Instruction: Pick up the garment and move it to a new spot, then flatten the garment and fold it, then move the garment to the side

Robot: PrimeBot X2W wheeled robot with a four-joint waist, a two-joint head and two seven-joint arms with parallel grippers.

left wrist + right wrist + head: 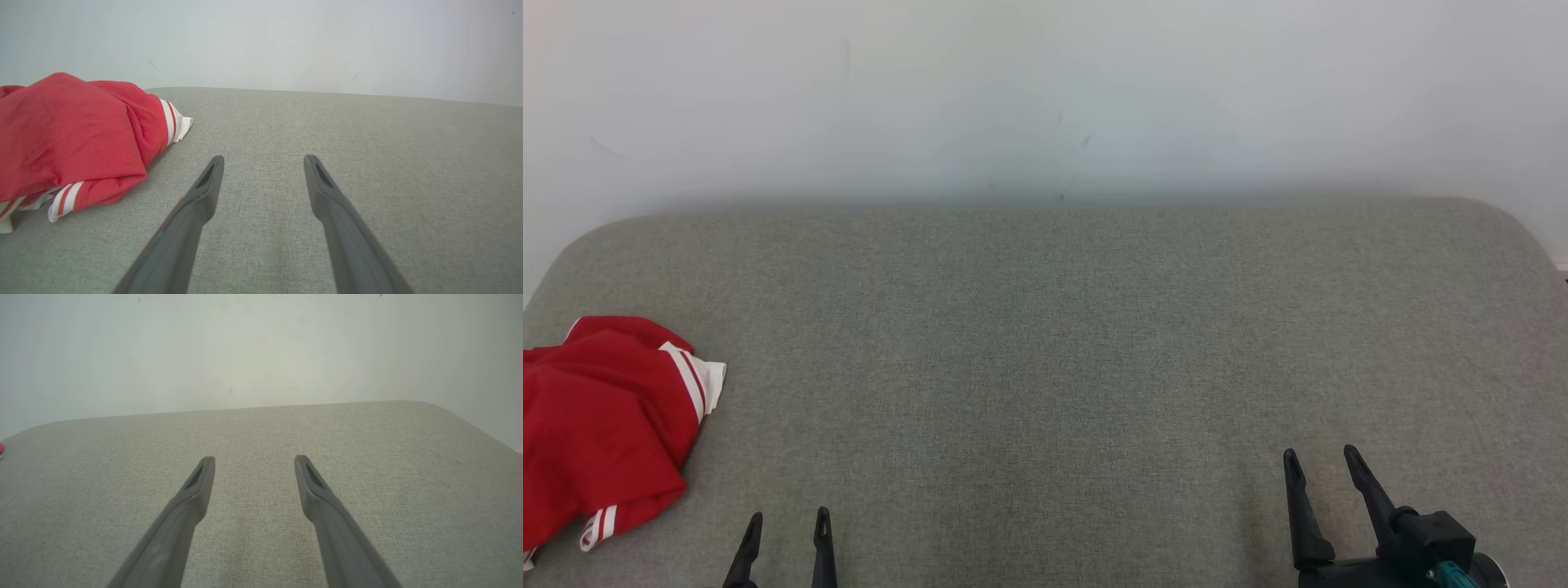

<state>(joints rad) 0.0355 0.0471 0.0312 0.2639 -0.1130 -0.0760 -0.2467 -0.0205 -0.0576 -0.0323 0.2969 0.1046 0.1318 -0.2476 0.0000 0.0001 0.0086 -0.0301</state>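
A crumpled red garment [600,425] with white striped cuffs lies bunched at the left edge of the grey fabric surface [1045,343]. In the left wrist view the garment [69,139] sits to the left of my fingers, apart from them. My left gripper [788,523] stands open near the front edge, a short way right of the garment, nothing between its fingers [204,192]. My right gripper [1323,461] is open at the lower right, far from the garment, over bare fabric. A sliver of red garment [1,448] shows at the right wrist view's left edge.
A pale wall [1045,98] rises directly behind the grey surface, whose back corners are rounded. The wide stretch of fabric between and beyond the two grippers is bare.
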